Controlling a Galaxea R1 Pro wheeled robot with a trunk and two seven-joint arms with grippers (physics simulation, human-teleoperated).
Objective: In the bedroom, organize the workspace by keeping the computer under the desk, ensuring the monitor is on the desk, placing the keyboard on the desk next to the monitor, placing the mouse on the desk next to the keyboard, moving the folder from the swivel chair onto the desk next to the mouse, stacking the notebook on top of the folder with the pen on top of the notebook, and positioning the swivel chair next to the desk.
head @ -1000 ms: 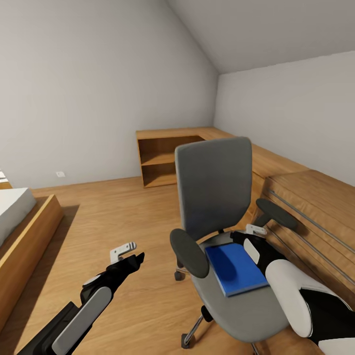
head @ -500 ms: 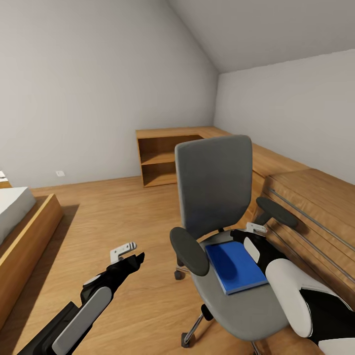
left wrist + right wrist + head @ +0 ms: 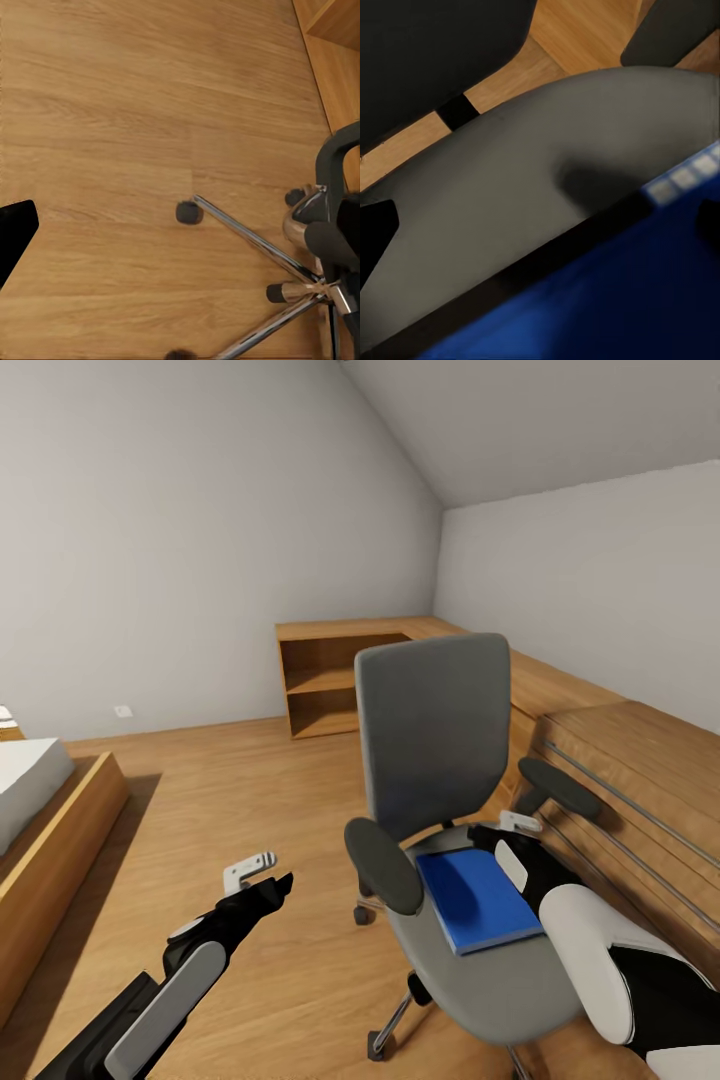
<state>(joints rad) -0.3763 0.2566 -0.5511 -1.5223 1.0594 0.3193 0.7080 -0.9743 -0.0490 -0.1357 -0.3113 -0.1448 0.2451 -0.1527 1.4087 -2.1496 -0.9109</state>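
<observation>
Not much has changed over the last second: the right end effector (image 3: 520, 828) sits at the far edge of the folder (image 3: 478, 900), same as before, and I can't tell if its jaws are apart or clamped yet. The folder still lies flat on the swivel chair (image 3: 440, 760) seat, so the pickup looks barely begun (my guess). The left end effector (image 3: 252, 869) hovers over the floor (image 3: 250, 780), state unclear too. Room-wise: sloped grey walls, an oak shelf unit (image 3: 335, 680) in the corner, a bed (image 3: 30, 800) at the left.
</observation>
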